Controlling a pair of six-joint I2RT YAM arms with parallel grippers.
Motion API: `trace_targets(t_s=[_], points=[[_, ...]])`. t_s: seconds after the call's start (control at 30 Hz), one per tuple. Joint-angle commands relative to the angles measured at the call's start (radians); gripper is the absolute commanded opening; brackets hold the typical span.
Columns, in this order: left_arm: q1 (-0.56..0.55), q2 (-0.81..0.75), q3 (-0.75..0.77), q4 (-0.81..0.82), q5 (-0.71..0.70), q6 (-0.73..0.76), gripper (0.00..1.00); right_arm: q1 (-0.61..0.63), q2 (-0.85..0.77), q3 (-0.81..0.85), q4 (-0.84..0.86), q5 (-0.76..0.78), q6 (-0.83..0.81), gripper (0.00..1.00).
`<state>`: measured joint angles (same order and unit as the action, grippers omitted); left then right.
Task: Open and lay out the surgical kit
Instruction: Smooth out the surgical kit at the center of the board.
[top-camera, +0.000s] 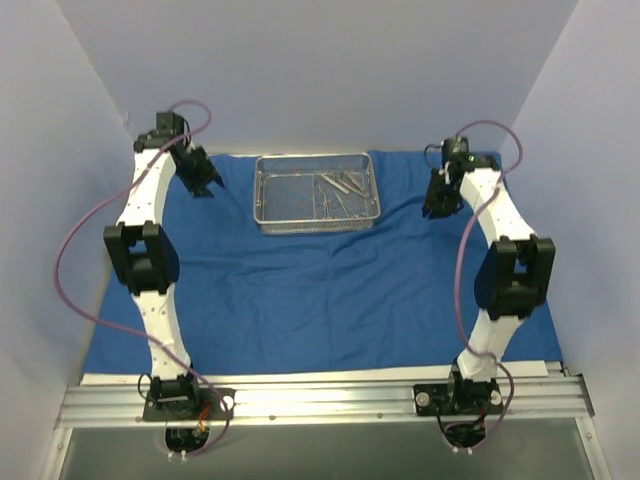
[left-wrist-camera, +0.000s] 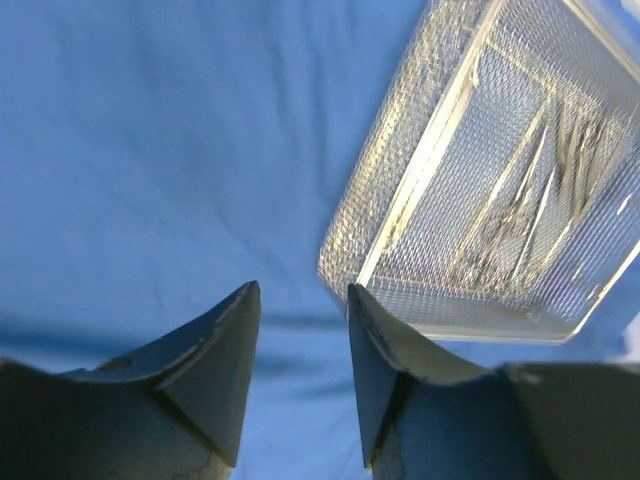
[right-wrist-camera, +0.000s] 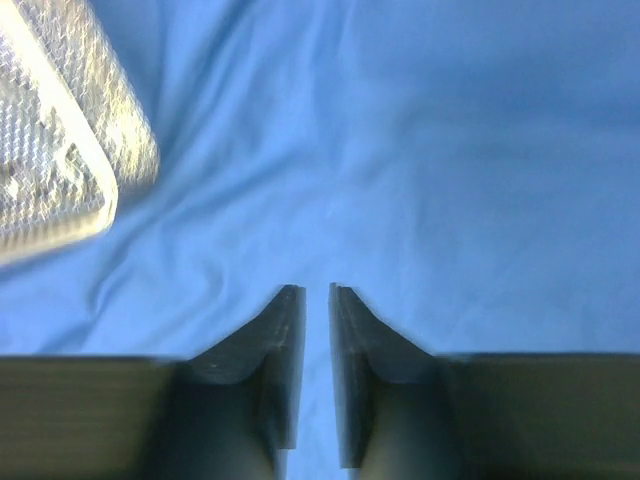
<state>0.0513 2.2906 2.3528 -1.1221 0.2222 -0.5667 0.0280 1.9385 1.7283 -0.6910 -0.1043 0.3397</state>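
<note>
An aluminium rail (top-camera: 320, 398) spans the near edge, with pale walls (top-camera: 320, 70) enclosing three sides.

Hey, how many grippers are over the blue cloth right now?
2. The left gripper is left of the mesh tray; the right gripper is to its right. Neither is hidden.

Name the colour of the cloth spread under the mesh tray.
The cloth is plain royal blue, with no pattern; it shows best in the top external view.
</note>
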Motion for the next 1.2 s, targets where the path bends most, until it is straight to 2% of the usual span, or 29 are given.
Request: trace_targets(t_s=[0.0, 0.07, 0.1, 0.3, 0.33, 0.37, 0.5, 0.67, 0.77, 0.93, 1.07, 1.17], points=[[-0.022, -0.169, -0.3, 0.131, -0.043, 0.036, 0.52, 0.056, -0.107, -0.213, -0.025, -0.011, 0.015, 0.15], [-0.022, -0.293, -0.488, 0.229, -0.047, 0.05, 0.59, 0.075, -0.167, -0.303, 0.014, -0.014, 0.037, 0.04], [-0.021, -0.328, -0.53, 0.243, -0.056, 0.054, 0.67, 0.079, -0.18, -0.373, 0.043, -0.02, 0.044, 0.0], [-0.021, -0.474, -0.648, 0.258, -0.083, 0.123, 0.84, 0.085, -0.173, -0.498, 0.119, -0.023, 0.047, 0.0], [-0.021, -0.505, -0.664, 0.266, -0.078, 0.125, 0.97, 0.082, -0.155, -0.518, 0.136, -0.014, 0.045, 0.0], [-0.019, -0.519, -0.681, 0.272, -0.075, 0.125, 0.94, 0.078, -0.147, -0.529, 0.142, -0.009, 0.045, 0.0], [0.005, -0.569, -0.748, 0.291, -0.02, 0.113, 0.94, 0.066, -0.125, -0.585, 0.159, 0.003, 0.059, 0.0], [0.136, -0.599, -0.829, 0.291, 0.111, 0.067, 0.94, 0.059, -0.136, -0.667, 0.139, 0.028, 0.102, 0.0], [0.186, -0.631, -0.865, 0.286, 0.1, 0.071, 0.94, 0.053, -0.159, -0.711, 0.105, 0.044, 0.153, 0.0], [0.211, -0.686, -0.932, 0.277, 0.092, 0.057, 0.94, 0.047, -0.243, -0.806, 0.024, 0.08, 0.209, 0.0], [0.22, -0.691, -0.941, 0.257, 0.085, 0.062, 0.94, 0.047, -0.325, -0.762, -0.033, 0.132, 0.182, 0.0], [0.222, -0.686, -0.943, 0.255, 0.097, 0.06, 0.94, 0.075, -0.349, -0.639, -0.054, 0.14, 0.113, 0.0]])
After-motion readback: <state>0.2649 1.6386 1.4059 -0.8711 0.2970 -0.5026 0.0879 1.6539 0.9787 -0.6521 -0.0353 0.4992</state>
